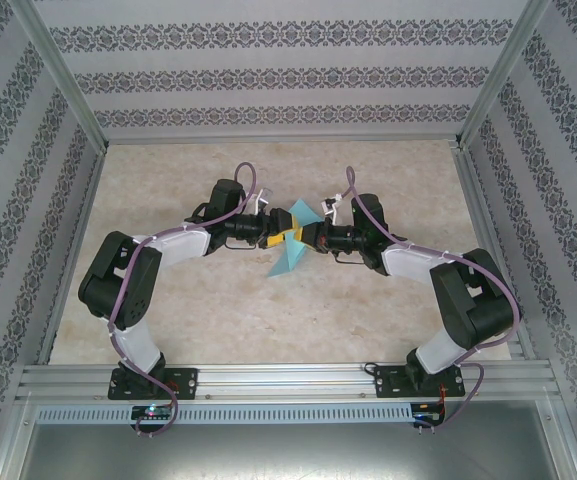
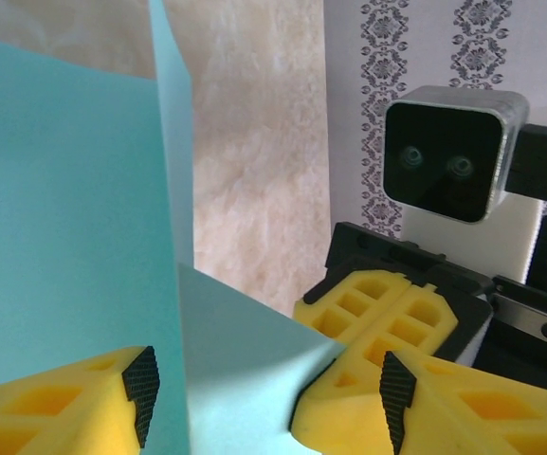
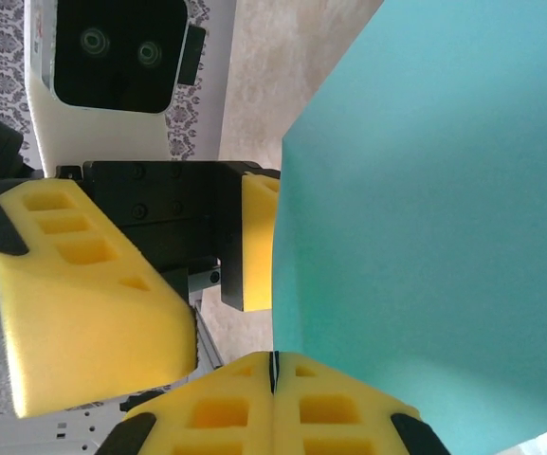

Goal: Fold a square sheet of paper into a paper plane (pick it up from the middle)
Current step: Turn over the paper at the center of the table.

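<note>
- Table [image 1: 218, 320]: both arms reach in to its middle and meet there nose to nose, left gripper [image 1: 276, 237] facing right gripper [image 1: 306, 238], just apart.
- Sheet [image 1: 289, 256]: turquoise, already creased, and it sits right between the two grippers. In the top view its long axis runs far to near, crosswise to the line joining the grippers. A short tip pokes out on the far side and a longer tip on the near side. It looks lifted off the table, though I can't be sure from above.
- Right gripper [image 3: 273, 379]: fingers pressed together with no gap. The sheet [image 3: 425, 209] rises from that seam, so I judge this is the hand holding it.
- Left gripper [image 2: 265, 393]: jaws partly open and straddling the sheet [image 2: 64, 237], with one panel and a raised fold between them. It grips nothing that I can see, and the nearer pad [image 2: 140, 389] sits just beside the paper.
- Key relation: the sheet is already inside the left jaws, dead ahead and edge-on, so the left gripper need only close, not travel. Risk: closing off the crease would skew the fold.
</note>
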`<state>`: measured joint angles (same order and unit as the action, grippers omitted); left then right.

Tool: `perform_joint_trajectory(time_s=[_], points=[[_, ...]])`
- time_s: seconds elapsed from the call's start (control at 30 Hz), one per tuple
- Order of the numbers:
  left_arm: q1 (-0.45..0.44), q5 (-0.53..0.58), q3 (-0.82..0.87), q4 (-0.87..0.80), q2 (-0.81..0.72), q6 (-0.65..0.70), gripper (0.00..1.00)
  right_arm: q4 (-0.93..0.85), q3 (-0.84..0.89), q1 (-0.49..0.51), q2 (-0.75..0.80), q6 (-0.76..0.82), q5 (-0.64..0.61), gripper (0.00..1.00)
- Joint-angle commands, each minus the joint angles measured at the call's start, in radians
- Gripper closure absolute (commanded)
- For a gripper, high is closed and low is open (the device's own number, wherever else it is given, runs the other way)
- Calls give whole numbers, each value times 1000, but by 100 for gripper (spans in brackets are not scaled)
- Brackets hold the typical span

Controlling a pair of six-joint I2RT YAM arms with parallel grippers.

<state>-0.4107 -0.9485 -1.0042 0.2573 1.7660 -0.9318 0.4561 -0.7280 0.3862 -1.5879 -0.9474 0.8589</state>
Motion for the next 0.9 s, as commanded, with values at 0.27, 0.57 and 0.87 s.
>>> perform_joint_trajectory(time_s=[0.27, 0.57, 0.87], points=[[-10, -68, -17, 33, -20, 0, 36, 111, 32, -34, -24, -54, 22, 100], [-22, -84, -40, -22, -1, 38, 37, 145, 44, -40, -64, -70, 25, 100], [-28, -72, -67, -119, 20, 101, 45, 162, 56, -52, -75, -81, 25, 98]])
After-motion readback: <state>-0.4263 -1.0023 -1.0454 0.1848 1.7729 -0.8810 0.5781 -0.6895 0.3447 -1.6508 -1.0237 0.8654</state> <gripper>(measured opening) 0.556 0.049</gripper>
